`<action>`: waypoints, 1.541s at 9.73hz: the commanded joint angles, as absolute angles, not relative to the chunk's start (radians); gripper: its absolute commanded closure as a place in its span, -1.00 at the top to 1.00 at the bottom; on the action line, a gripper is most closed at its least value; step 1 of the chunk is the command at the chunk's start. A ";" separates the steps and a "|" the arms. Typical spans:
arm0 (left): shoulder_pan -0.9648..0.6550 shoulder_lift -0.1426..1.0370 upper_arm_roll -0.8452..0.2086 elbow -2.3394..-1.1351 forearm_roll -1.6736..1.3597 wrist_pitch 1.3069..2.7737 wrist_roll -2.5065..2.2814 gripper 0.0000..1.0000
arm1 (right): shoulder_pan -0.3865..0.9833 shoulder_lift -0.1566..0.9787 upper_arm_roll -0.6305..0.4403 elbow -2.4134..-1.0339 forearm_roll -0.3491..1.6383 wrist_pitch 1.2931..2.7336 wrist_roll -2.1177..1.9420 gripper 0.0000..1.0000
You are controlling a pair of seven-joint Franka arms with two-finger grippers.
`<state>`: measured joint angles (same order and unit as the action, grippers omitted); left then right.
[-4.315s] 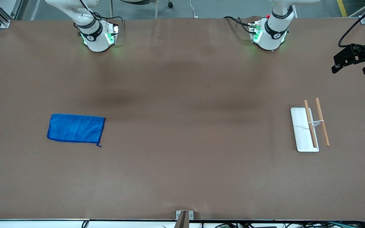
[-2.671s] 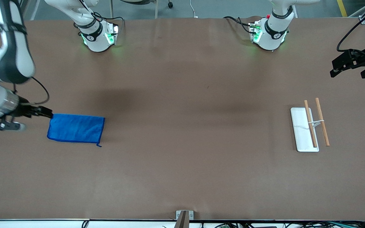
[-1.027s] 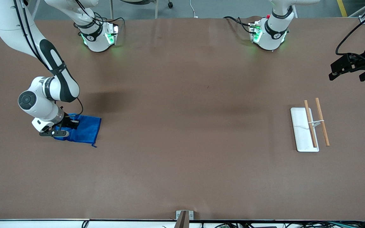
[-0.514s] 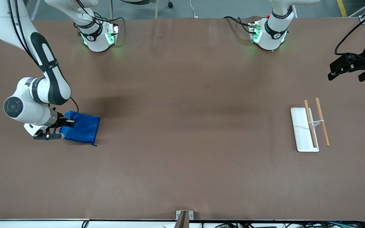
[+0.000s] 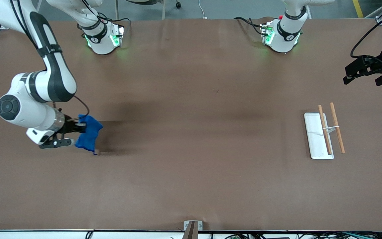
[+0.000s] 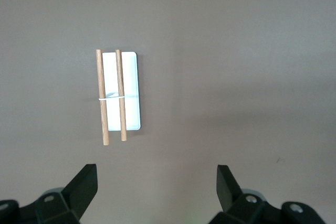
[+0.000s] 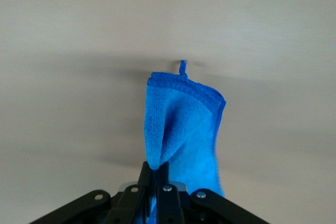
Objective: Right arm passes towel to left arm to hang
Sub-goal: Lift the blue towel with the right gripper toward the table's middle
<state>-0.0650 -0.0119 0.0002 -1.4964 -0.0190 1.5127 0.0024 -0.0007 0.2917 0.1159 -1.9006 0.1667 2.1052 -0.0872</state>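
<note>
The bright blue towel [image 5: 88,134] hangs bunched from my right gripper [image 5: 79,127] near the right arm's end of the table, its lower corner by the tabletop. In the right wrist view the towel [image 7: 181,124] droops from my shut gripper [image 7: 160,174], its corner loop at the far tip. My left gripper [image 5: 360,70] is open and empty, high over the table edge at the left arm's end. In the left wrist view my open gripper [image 6: 156,182] frames bare table, with the rack [image 6: 119,92] beyond the fingers.
A white-based towel rack [image 5: 317,135] with two wooden rails [image 5: 337,127] stands toward the left arm's end of the table. A small metal bracket [image 5: 192,225] sits at the table edge nearest the front camera.
My right arm came in, closed on the flat towel's edge and lifted it, so the towel now hangs bunched instead of lying flat. My left gripper barely moved.
</note>
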 commanded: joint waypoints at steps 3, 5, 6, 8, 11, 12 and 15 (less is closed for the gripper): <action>-0.061 -0.002 0.000 -1.520 -0.061 1.514 0.043 0.99 | 0.003 0.265 0.337 -1.846 0.638 2.132 -0.083 -1.00; -0.061 0.002 0.000 -1.526 -0.063 1.514 0.044 0.99 | 0.034 0.267 0.399 -1.825 0.910 2.190 -0.083 -1.00; -0.060 0.002 0.000 -1.526 -0.075 1.514 0.046 0.99 | 0.057 0.267 0.408 -1.822 1.027 2.222 -0.084 -1.00; -0.032 -0.002 0.003 -1.540 -0.162 1.511 0.084 0.99 | 0.095 0.303 0.448 -1.760 1.222 2.250 -0.092 -1.00; -0.038 -0.017 0.012 -1.592 -0.294 1.477 0.155 0.99 | 0.153 0.314 0.480 -1.717 1.462 2.332 -0.094 -1.00; -0.040 -0.024 0.014 -1.620 -0.366 1.462 0.191 0.99 | 0.166 0.319 0.482 -1.718 1.544 2.332 -0.118 -1.00; -0.092 -0.064 0.088 -1.742 -0.556 1.419 0.230 0.99 | 0.215 0.339 0.482 -1.718 1.820 2.332 -0.291 -1.00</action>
<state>-0.0576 -0.0226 0.0319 -1.6264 -0.4845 1.4144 0.1871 0.1997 0.3150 0.4758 -1.7347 1.7198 2.3262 -0.2146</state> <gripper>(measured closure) 0.000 0.938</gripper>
